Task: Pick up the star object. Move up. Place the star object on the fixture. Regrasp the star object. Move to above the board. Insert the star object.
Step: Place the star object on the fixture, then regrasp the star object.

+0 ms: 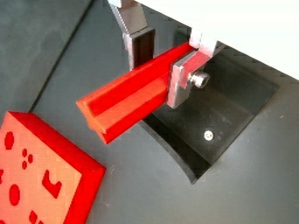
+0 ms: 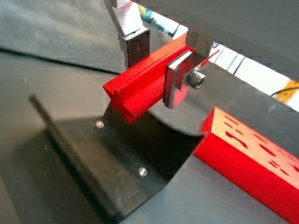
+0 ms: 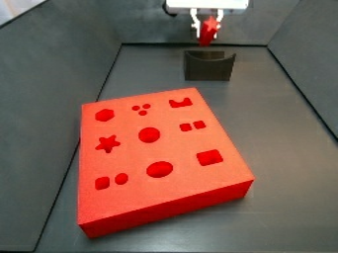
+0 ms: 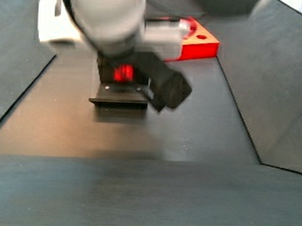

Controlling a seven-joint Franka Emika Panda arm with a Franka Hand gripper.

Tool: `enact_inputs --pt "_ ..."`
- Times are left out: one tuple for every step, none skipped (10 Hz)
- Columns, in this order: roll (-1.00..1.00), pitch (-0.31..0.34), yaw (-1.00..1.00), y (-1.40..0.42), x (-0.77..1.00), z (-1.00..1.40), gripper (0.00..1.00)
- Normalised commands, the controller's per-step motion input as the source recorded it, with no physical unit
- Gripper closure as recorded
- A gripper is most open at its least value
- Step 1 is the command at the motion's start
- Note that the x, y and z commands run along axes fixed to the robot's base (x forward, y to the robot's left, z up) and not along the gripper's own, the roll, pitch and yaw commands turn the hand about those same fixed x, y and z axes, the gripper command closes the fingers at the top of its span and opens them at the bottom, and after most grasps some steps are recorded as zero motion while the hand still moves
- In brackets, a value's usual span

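My gripper (image 1: pixel 163 61): silver finger plates, dark pads, clamped on the star object (image 1: pixel 122 98), bright red all over. Just below it, the fixture (image 3: pixel 209 65), near-black, matte. The board (image 3: pixel 161 158): bright red, recessed shapes a darker red. Floor (image 3: pixel 284 119) around the fixture: dark grey, plain.

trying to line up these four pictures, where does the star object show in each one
Wrist view: star object, a red bar mid-frame, clamped in the gripper.
Wrist view: star object mid-frame, above the fixture.
Side view: star object at top centre, small, over the fixture.
Side view: star object a red patch left of centre, partly hidden by the arm.
Shared landmark: the board.
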Motion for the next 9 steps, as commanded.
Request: enact_inputs --pt "-0.57 0.061 -0.11 0.11 0.17 -1.0 1.0" --pt "-0.42 0.06 -0.11 0.12 0.18 -1.0 1.0" --pt "-0.28 0.06 -0.11 0.11 0.19 -1.0 1.0" --pt "-0.19 0.049 -0.11 0.11 0.17 -0.93 1.0" --pt "-0.17 0.039 -0.11 0.09 0.14 -0.75 1.0" --pt "-0.12 0.021 -0.11 0.08 0.1 -0.67 1.0" --pt "-0.12 0.015 -0.1 0.07 0.09 -0.67 1.0" --pt "0.0 0.0 0.0 0.0 0.0 0.0 0.0" --pt "0.02 0.029 0.01 0.0 0.0 1.0 0.0"
